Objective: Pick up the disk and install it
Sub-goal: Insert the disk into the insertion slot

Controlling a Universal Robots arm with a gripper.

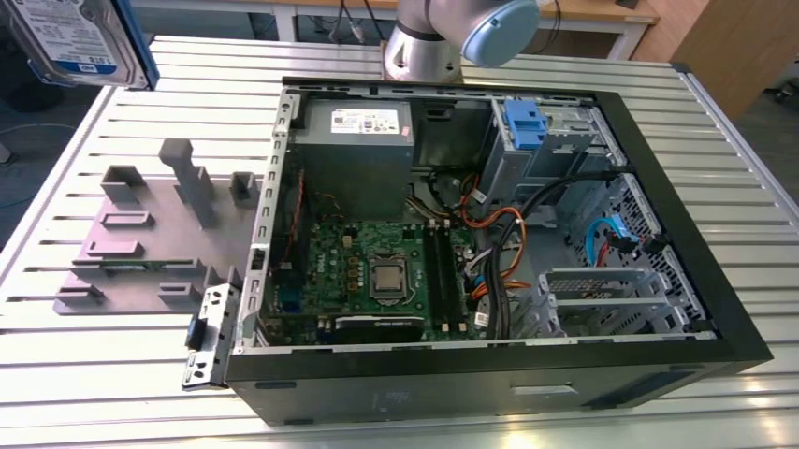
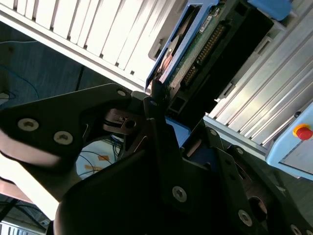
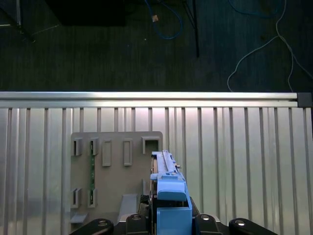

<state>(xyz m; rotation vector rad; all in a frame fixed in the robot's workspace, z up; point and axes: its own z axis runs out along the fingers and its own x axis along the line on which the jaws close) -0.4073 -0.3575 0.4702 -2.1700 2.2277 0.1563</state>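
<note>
The gripper (image 3: pixel 171 223) is clamped on the disk (image 3: pixel 168 191), its black jaws pressing either side of the blue carrier; the disk stands on edge, lifted clear above the grey plastic stand (image 3: pixel 117 166) and touching nothing else. In the exterior view the disk (image 1: pixel 73 37) hangs high at the exterior view's left, well apart from the open computer case (image 1: pixel 500 379). The slatted table (image 1: pixel 112 374) lies bare from the stand out to its rail edge, but a metal bracket lies between stand and case. Inside the case, the power-supply box (image 1: pixel 355 140) sits beside the blue drive bay (image 1: pixel 525 126); orange and black cables (image 1: pixel 493 229) crowd the space between the bay and the motherboard (image 1: pixel 374 271).
</note>
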